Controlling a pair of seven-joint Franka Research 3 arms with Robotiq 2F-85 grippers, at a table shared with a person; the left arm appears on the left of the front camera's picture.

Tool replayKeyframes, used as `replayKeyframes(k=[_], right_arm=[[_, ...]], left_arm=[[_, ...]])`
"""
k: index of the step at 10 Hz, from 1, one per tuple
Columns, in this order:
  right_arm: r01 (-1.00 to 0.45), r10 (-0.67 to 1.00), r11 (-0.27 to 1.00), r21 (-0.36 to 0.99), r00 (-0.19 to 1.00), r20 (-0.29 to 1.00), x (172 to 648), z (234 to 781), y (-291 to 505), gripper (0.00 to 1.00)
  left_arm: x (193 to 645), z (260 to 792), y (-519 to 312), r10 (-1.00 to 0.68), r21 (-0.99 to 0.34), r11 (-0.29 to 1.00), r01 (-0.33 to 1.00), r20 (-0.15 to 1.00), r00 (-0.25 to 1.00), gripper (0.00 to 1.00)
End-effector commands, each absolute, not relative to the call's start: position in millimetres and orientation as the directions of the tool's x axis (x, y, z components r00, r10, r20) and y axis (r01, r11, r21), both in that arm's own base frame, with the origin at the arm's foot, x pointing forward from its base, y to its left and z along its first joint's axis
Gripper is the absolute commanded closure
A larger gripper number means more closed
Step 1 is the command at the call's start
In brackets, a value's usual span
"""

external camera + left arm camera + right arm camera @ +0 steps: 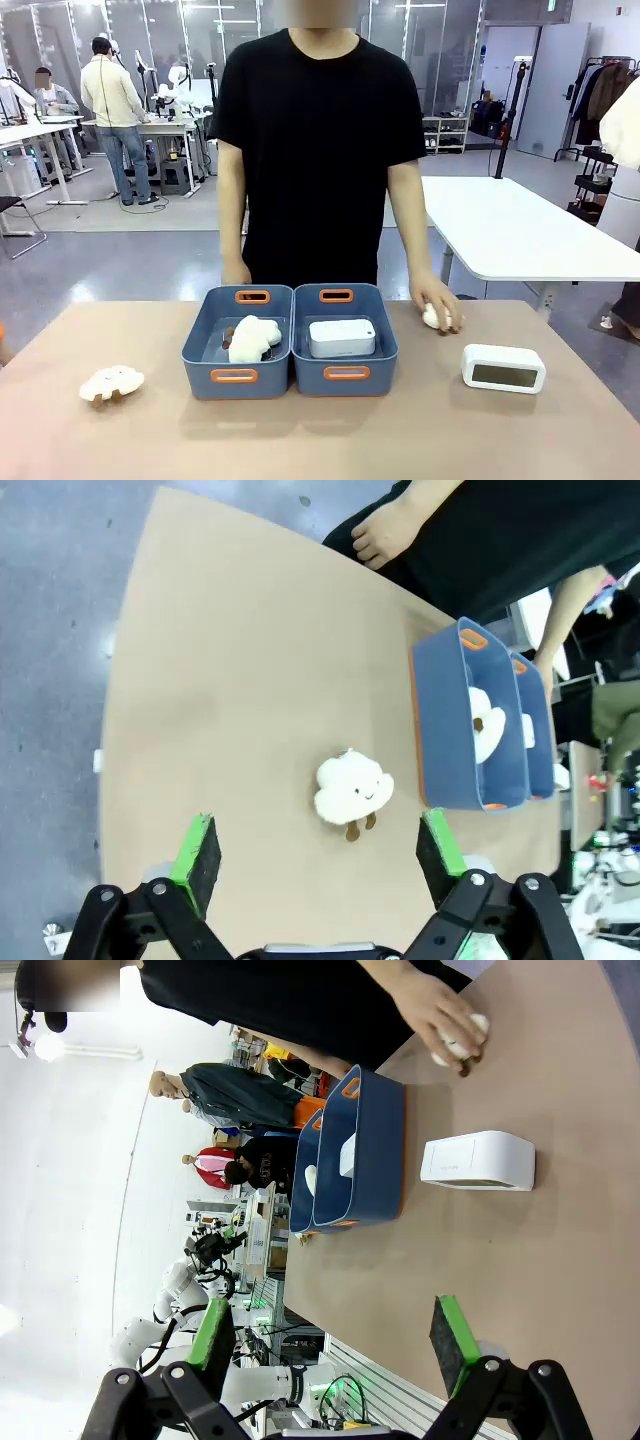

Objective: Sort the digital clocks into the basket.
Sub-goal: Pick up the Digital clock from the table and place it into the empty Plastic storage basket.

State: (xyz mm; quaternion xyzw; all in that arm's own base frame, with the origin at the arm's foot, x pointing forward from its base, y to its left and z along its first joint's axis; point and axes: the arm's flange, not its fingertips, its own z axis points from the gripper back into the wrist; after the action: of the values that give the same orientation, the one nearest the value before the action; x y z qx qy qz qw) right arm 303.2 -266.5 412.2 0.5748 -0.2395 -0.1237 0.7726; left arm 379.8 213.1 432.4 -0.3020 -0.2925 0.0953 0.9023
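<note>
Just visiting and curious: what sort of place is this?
Likely a robotics lab or test workshop: the left gripper hangs over a brown table, white work tables stand in an open hall, and a person works at an equipment bench behind.

Bright, even overhead light casts soft shadows on the table (300,440); wrist views bow at edges.
</note>
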Motion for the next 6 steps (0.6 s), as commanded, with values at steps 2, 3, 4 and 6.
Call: replayKeyframes(k=[2,3,4,6], right_arm=[[-0.099,-0.466,0.305,0.947,0.852,0.239,304,414,-266,0.0],[-0.099,-0.466,0.305,0.947,0.852,0.239,304,414,-266,0.0],[-0.099,-0.466,0.305,0.947,0.852,0.239,304,414,-266,0.0],[-0.099,-0.466,0.305,0.947,0.852,0.239,304,414,-266,0.0]], left_arm=[[367,421,267,0.459,-0.725,0.688,0.021,0.457,0.762,0.0],[364,408,277,0.492,-0.734,0.679,0.017,0.472,0.732,0.0],[375,392,273,0.489,-0.721,0.69,-0.06,0.404,0.773,0.0],[355,423,270,0.474,-0.706,0.707,-0.026,0.447,0.759,0.0]])
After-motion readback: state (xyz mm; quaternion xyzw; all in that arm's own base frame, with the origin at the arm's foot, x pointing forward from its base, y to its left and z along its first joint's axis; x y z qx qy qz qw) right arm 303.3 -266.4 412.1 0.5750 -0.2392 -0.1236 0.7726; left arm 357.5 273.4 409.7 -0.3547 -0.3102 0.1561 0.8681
